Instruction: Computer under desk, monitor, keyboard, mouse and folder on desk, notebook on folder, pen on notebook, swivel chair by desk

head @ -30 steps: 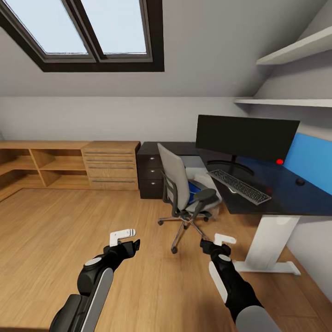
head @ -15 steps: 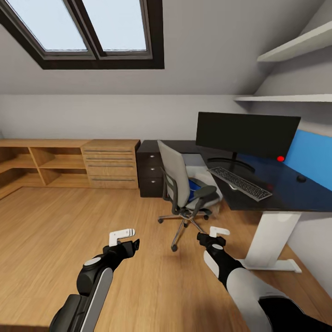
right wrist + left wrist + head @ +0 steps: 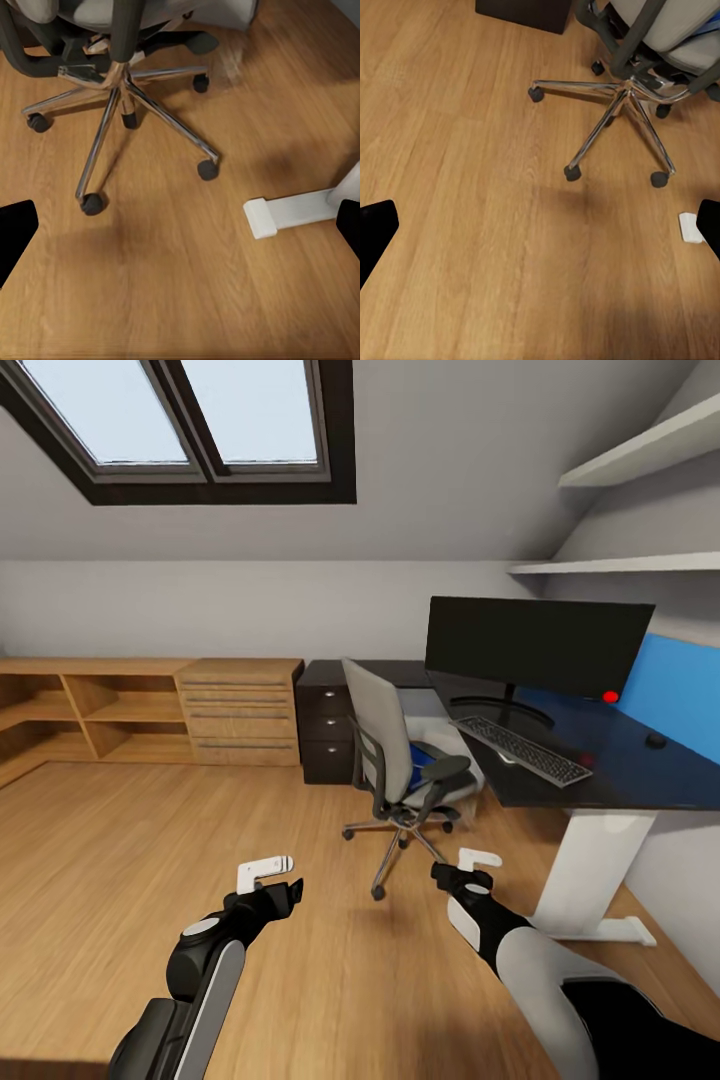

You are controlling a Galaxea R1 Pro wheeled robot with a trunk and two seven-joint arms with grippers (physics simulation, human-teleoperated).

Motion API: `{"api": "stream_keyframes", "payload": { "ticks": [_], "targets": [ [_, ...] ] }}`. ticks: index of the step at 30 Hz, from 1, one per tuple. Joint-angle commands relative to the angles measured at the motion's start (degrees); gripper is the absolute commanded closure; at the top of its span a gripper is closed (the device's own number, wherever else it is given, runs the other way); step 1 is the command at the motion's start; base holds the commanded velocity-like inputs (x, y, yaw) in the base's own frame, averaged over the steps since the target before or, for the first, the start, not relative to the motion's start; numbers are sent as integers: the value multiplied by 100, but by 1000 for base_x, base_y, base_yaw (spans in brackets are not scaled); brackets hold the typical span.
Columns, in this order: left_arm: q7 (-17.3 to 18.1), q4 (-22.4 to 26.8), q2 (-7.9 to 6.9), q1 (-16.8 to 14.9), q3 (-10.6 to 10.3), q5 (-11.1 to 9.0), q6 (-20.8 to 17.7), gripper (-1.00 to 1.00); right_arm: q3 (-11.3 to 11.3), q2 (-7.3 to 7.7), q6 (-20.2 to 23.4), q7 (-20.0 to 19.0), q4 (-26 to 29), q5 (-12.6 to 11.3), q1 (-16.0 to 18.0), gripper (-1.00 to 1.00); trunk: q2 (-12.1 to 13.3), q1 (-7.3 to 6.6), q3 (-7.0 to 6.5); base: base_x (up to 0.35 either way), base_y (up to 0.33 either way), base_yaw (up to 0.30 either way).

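We've got left gripper (image 3: 268,873) and right gripper (image 3: 476,864) low over wood floor (image 3: 120,880), both with fingers spread, nothing held. Swivel chair (image 3: 398,770) just ahead, blue folder (image 3: 421,758) on seat. Beyond: desk (image 3: 600,775) with keyboard (image 3: 520,750), mouse (image 3: 656,740), monitor (image 3: 538,645).

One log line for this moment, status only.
approach | swivel chair holds folder | keyboard, mouse on desk | both grippers open, empty
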State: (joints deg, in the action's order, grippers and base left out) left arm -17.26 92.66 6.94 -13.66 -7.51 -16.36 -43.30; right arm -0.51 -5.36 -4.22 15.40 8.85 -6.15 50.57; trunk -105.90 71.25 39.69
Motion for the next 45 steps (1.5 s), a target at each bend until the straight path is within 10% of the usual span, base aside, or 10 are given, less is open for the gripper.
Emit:
{"api": "stream_keyframes", "payload": {
  "ticks": [1,45],
  "targets": [
    [-55,4,0,-4,-8,-59,-18,-100,-3,-1,-21,8,2,-61,8,-100,-44,22,24,0,0,0],
    [-58,-11,-1,-2,-5,-43,-24,-100,-36,10,353,73,1240,-62,-47,-100,-1809,988,814,0,0,0]
  ]
}}
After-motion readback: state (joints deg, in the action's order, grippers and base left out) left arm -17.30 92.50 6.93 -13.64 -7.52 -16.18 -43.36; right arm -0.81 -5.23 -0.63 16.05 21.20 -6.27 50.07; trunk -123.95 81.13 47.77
